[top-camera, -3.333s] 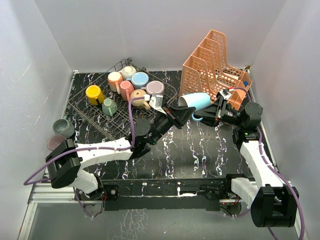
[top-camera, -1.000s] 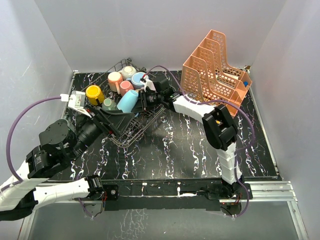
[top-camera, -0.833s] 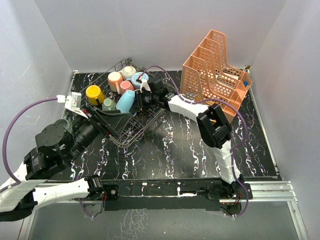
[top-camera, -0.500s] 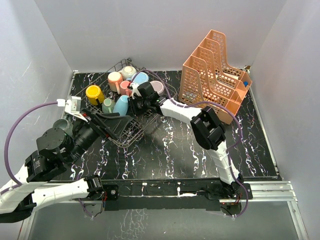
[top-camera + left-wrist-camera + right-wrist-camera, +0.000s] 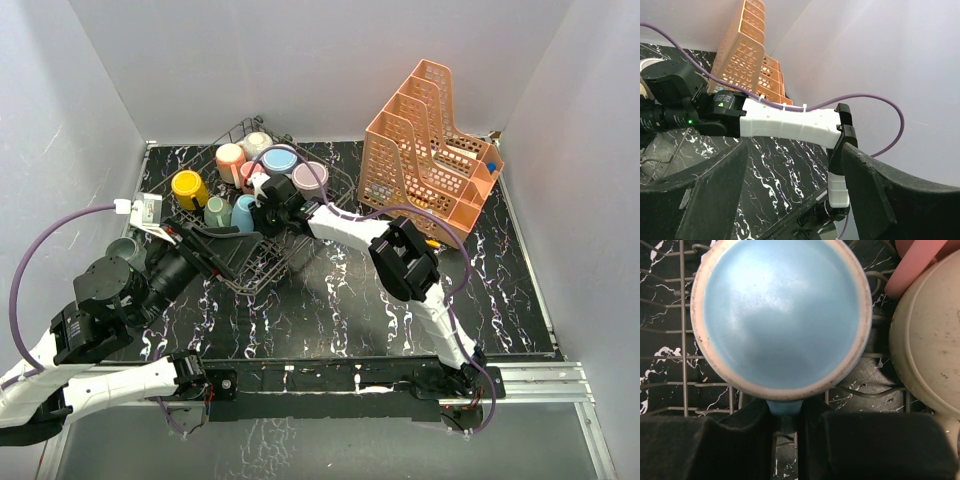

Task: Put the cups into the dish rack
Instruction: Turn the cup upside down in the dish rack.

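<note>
The dark wire dish rack (image 5: 262, 268) sits at the back left and holds several cups. My right gripper (image 5: 262, 212) reaches into it, shut on the handle of a light blue cup (image 5: 244, 211). In the right wrist view that cup (image 5: 782, 315) stands bottom up on the rack wires (image 5: 685, 365), its handle pinched in the gripper (image 5: 786, 415). A cream cup (image 5: 930, 360) sits right beside it. My left gripper (image 5: 245, 250) hovers open at the rack's near edge and holds nothing; its fingers (image 5: 695, 200) stand wide apart.
An orange tiered organizer (image 5: 430, 140) stands at the back right. A grey-green cup (image 5: 122, 250) sits outside the rack at the far left, partly behind my left arm. In the rack are yellow (image 5: 188, 187), green (image 5: 217, 211), pink (image 5: 230, 158) and lilac (image 5: 311, 176) cups.
My right gripper has carried the light blue cup left and down into the rack, turning it from tilted to bottom up. The left arm has moved well to the left, its gripper now open.
</note>
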Motion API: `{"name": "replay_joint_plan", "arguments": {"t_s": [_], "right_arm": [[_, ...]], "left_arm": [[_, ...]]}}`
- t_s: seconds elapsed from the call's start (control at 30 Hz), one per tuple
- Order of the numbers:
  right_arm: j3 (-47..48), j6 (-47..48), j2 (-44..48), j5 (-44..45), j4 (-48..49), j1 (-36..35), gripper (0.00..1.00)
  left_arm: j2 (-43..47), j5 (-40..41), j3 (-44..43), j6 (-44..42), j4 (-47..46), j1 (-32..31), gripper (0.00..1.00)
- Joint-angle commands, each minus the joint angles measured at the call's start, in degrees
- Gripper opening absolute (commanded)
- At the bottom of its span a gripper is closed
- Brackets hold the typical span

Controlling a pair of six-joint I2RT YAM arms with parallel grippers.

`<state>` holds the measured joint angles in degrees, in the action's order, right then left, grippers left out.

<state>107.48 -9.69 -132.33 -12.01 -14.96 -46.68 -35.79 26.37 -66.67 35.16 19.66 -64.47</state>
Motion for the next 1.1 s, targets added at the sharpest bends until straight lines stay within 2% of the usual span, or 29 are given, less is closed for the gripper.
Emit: {"name": "replay_joint_plan", "arguments": {"t_s": [0.0,0.13,0.27,0.57,0.87,0.97,1.07], "right_arm": [[3.93,3.94,1.72,5.62,5.91,-1.49,0.08],[4.04,6.20,1.12,8.37,5.82,-2.90,0.09],[4.63,6.81,0.09,10.44,5.59,-3.41,0.15],[2.24,8.71,2.36,8.60,6.17,-3.48,0.43],[0.47,10.72,9.20,6.24,5.45,-3.44,0.56],[-0.33,12.94,11.84,6.10,4.98,-3.41,0.57],[-1.85,17.40,14.09,1.89,3.97,-3.40,0.58]], "left_arm": [[0.63,-0.15,0.48,0.11,-1.58,-0.09,0.73],[0.37,-0.81,0.58,0.50,-1.78,-0.13,0.73],[0.45,-1.36,0.73,1.15,-1.49,-0.13,0.73],[0.65,-2.13,2.23,2.22,-1.73,-0.15,0.73],[0.37,-3.56,2.88,3.07,-2.54,-0.13,0.73],[0.15,-4.18,3.25,3.26,-3.25,-0.13,0.73],[-0.27,-4.69,3.31,3.41,-3.32,-0.13,0.73]]}}
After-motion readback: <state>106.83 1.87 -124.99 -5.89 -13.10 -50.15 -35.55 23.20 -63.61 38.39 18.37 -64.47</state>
